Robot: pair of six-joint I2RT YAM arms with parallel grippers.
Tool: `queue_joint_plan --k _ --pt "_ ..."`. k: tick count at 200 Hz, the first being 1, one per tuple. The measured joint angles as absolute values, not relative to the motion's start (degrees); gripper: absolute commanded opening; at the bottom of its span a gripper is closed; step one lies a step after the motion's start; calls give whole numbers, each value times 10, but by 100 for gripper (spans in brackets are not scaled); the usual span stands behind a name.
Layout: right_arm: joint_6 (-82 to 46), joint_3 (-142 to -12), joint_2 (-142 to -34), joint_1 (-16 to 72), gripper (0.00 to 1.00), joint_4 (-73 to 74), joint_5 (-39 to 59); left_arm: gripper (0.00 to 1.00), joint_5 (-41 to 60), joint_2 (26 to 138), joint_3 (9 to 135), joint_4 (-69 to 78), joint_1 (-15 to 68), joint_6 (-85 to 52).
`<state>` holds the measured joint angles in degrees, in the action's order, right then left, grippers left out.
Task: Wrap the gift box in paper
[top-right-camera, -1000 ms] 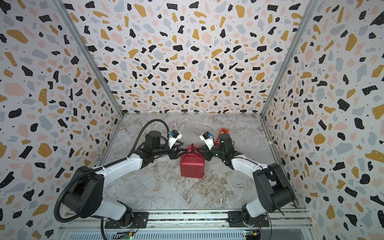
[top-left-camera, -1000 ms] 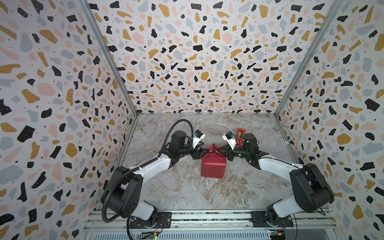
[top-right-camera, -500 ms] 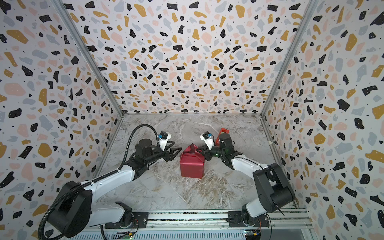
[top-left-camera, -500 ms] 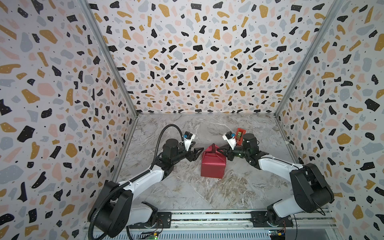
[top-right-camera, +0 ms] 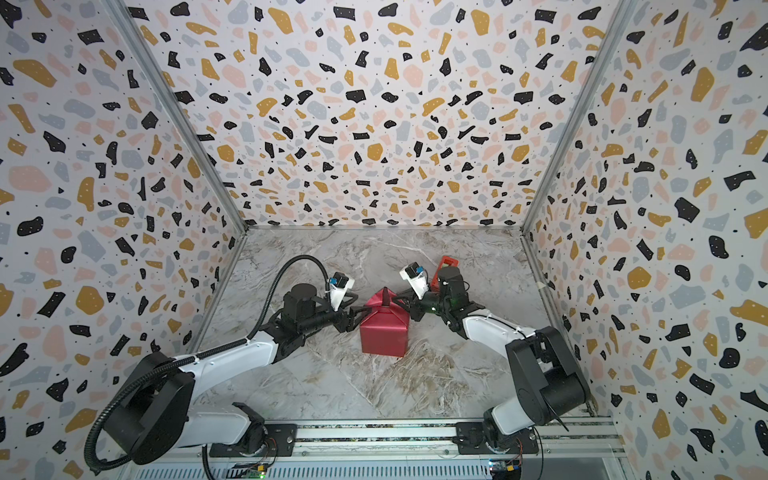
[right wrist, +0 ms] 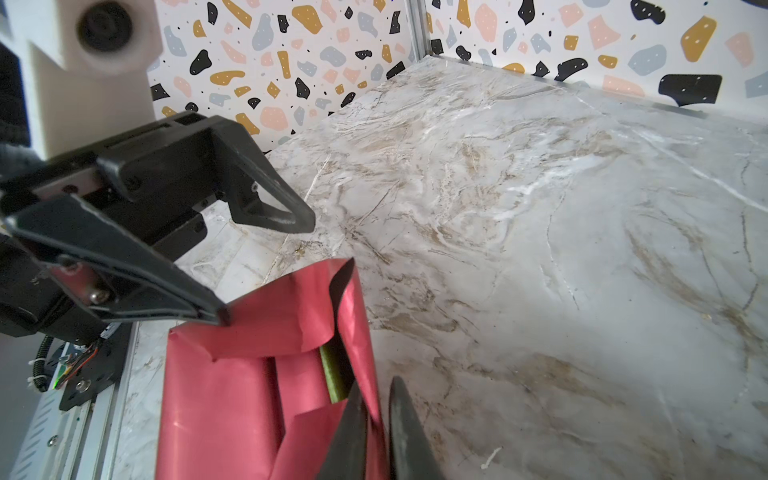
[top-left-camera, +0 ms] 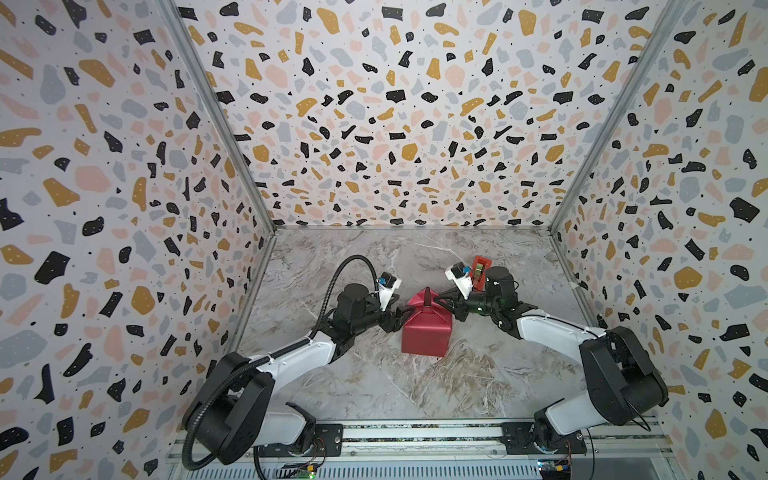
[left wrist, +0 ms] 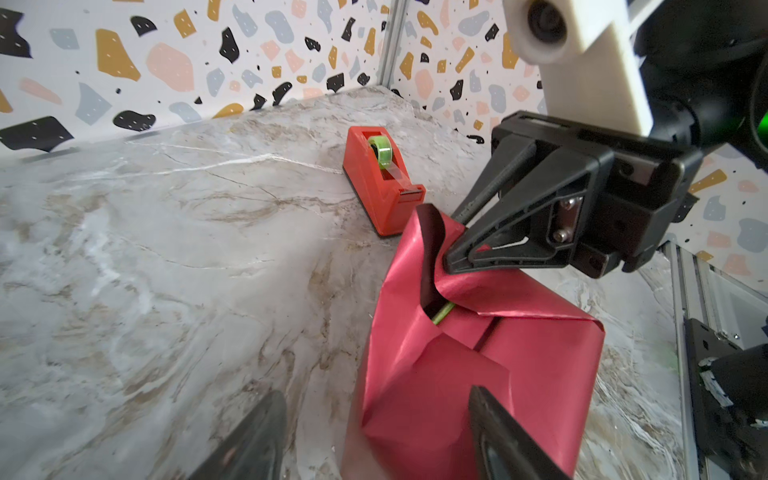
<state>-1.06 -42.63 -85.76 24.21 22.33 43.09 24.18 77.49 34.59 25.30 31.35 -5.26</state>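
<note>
On my feed the paper (top-left-camera: 426,332) is crimson red on its outer face, and a dark maroon underside shows where a flap curls up. A sliver of olive green from the gift box (right wrist: 332,376) shows through a gap. The tape dispenser (left wrist: 380,187) is red-orange and its tape roll (left wrist: 382,151) lime green. The tabletop (top-left-camera: 374,386) is pale grey marble with tan veins. The walls (top-left-camera: 395,124) are white terrazzo with black, mustard, pink and blue-grey chips. The left gripper (right wrist: 266,270) and right gripper (left wrist: 452,245) are black.

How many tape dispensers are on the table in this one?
1. The tape dispenser stands on the table toward the back right, just behind the right arm; nothing suggests a hidden one.
</note>
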Motion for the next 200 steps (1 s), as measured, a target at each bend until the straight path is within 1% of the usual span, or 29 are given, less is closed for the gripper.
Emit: queue_joint_plan --k 56,115,150,200 --pt "-17 -426 -858 242 26 224 430 70 230 814 382 231 325 -38" --pt "-20 -444 -865 247 27 223 435 70 229 819 387 220 325 -36" --pt "-12 -468 -874 260 22 214 442 70 228 820 387 219 325 -36" --pt "-5 -469 -874 263 6 199 449 70 224 819 387 219 326 -37"
